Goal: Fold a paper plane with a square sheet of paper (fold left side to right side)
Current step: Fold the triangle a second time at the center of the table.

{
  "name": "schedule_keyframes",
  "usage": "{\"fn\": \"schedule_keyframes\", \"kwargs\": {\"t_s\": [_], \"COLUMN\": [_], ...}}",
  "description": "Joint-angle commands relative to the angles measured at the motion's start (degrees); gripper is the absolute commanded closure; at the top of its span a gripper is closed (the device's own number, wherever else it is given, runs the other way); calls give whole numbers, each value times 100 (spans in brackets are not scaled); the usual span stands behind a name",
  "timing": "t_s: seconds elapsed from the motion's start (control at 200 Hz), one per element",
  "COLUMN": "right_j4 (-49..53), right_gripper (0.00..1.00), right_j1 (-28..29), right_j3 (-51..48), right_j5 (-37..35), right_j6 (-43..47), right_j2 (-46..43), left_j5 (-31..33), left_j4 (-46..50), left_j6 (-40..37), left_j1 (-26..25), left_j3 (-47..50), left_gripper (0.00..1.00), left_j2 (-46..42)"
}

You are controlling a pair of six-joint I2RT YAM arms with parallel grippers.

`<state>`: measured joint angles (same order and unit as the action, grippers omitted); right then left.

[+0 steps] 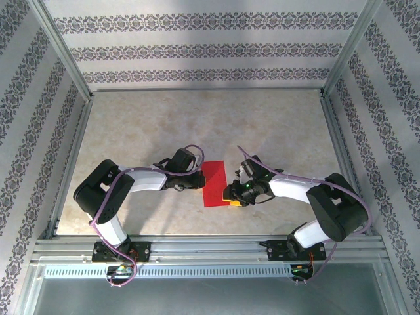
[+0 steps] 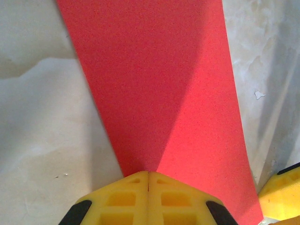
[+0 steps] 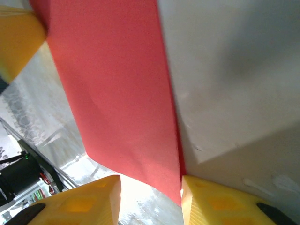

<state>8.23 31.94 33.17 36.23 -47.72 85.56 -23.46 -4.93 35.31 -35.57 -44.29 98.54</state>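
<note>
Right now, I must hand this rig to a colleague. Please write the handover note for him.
Left tool: shut, tips at the left edge of the square sheet of paper; a pinch cannot be told.
Right tool: open, astride the sheet's near right corner, not clamped.
Sheet: on the table between both tools, a narrow rectangle.
Done: seemingly the left-to-right fold.
Left: all further plane folds.

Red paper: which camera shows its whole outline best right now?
Top external: the red paper sits nearly whole in frame, a narrow rectangle. Both wrist views catch close-up stretches, cut off by the frame edges.
</note>
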Motion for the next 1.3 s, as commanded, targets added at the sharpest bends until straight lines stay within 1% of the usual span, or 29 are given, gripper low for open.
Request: {"fn": "schedule_keyframes", "kwargs": {"t_s": [0.0,0.145,0.375,0.68,0.779,1.069,1.294], "right_j4": [-399,-557,-597,-699,-652,-415,-318], "right_gripper": [61,61,60,61,64,65,72], "right_j1": [73,0,-218,-556,-640,-750,-838], "right_j3": [102,117,145,481,638,924,972], "right_j5": [157,327,364,595,616,592,613], "right_j6": [-35,-61,67,245,348,619,734], "right_j2": [59,90,132,533,699,1015,1090], "left_j5": [142,150,158,161,157,158,188], "left_j4": [190,201,196,182,172,209,202], "left_j6": [-121,-130,-143,-160,-156,-181,-187], "left_j1": [-53,-47,-46,-51,-52,-49,-46], "left_j3": [52,53,59,61,66,53,28], "left_gripper": [99,99,99,99,99,99,97], "left_j2": [95,77,69,63,62,-6,-63]}}
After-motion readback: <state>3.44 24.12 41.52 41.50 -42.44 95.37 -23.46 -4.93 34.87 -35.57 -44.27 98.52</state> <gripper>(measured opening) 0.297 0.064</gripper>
